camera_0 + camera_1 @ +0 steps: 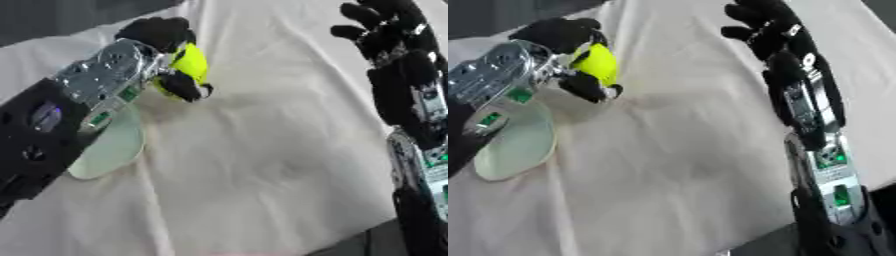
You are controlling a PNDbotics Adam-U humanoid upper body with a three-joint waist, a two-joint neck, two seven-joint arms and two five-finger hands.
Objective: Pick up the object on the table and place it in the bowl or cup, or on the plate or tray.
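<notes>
A bright yellow-green object (191, 62) sits inside my left hand (166, 37), whose black fingers and thumb curl round it above the white cloth. Just below and left of that hand lies a pale green plate (118, 150), partly hidden by my left forearm. My right hand (767, 27) hangs at the upper right, away from the object, its fingers relaxed and holding nothing.
A wrinkled white cloth (262, 165) covers the table. Its near edge runs across the lower right corner, with dark floor beyond. A dark strip shows past the cloth at the top left.
</notes>
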